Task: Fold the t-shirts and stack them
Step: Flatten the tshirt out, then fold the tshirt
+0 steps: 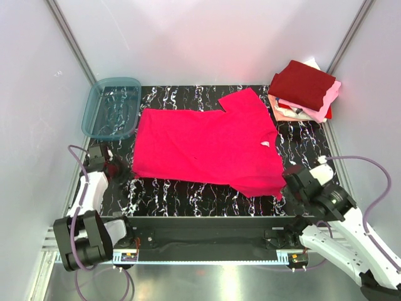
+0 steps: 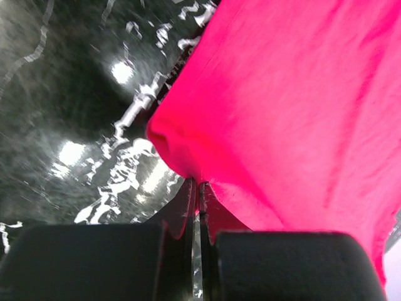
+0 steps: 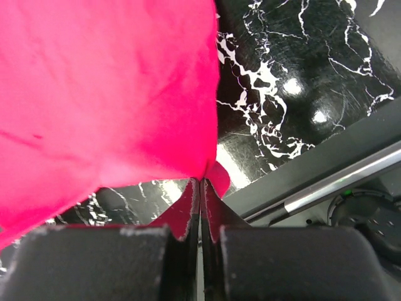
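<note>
Pinkish-red shirt (image 1: 207, 147): spread flat across the middle of the black marbled table (image 1: 188, 197), with its neck label toward the right and one sleeve pointing far.
Left claw (image 2: 195, 188): mine is pinched tight on the near-left corner, and a small bunch of cloth rises just beyond the tips.
Right claw (image 3: 200, 185): mine is squeezed narrow on the near-right corner, with a flap of fabric showing on either side of the tips.
Finished pile (image 1: 304, 91): at the far right corner, well apart from my claws. Dark maroon lies on top, with paler pinks and white beneath.
Tub (image 1: 113, 106): at the far left, just beyond the shirt's far-left corner.
Step, as I judge it: the first fold, carrying the near edge over toward the far edge.
Doing it well: I should raise both corners together at an even height and hold the edge taut between my claws without tugging it loose. Then I carry it far in one sweep and lay it square on the far edge.
Caution: the far sleeve may crumple under the fold, and uneven claws would skew the crease.
</note>
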